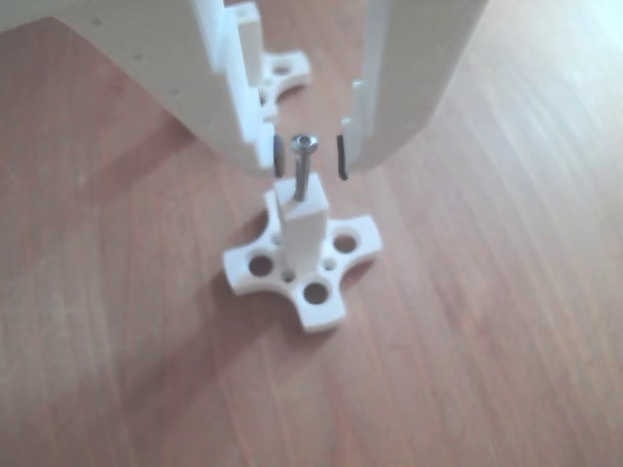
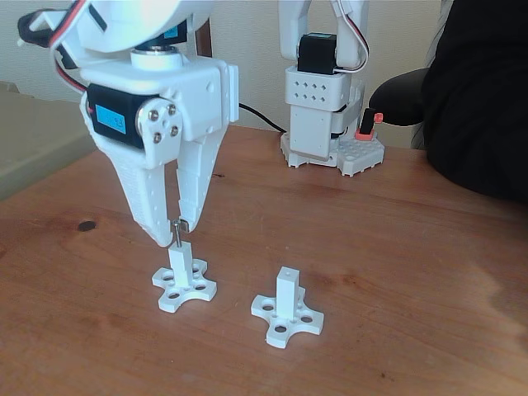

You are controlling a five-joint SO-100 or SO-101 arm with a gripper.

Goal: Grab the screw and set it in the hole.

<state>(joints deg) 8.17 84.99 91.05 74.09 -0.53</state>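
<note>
The screw [image 1: 305, 167] is seen standing upright in the hole at the top face of a white post [image 1: 302, 229], its shiny round head uppermost and most of its shank still above the post; the hole itself is hidden by the shank. In the other view the gripper [image 1: 310, 156] is hung directly over the post, one of its fingers [image 1: 234, 88] at 9 o'clock of the screw head and the other at 3 o'clock, each tipped by a dark pad. A narrow gap is visible on either side of the head, so the fingers are parted slightly and nothing appears to be gripped, though the margin is small. In the fixed view the gripper [image 2: 176, 229] is reached down from the white arm at 12 o'clock, and the screw [image 2: 177, 236] is seen as a short dark stub between the fingertips and the post [image 2: 179, 262]. A second post [image 2: 286, 299] with a cross-shaped base is stood on the wooden worktop [image 2: 396, 272] at 3 o'clock of the first, near but apart. A second white arm [image 2: 320, 99] is mounted at the far edge, and a dark sleeve [image 2: 478, 91] is rested at the right.
</note>
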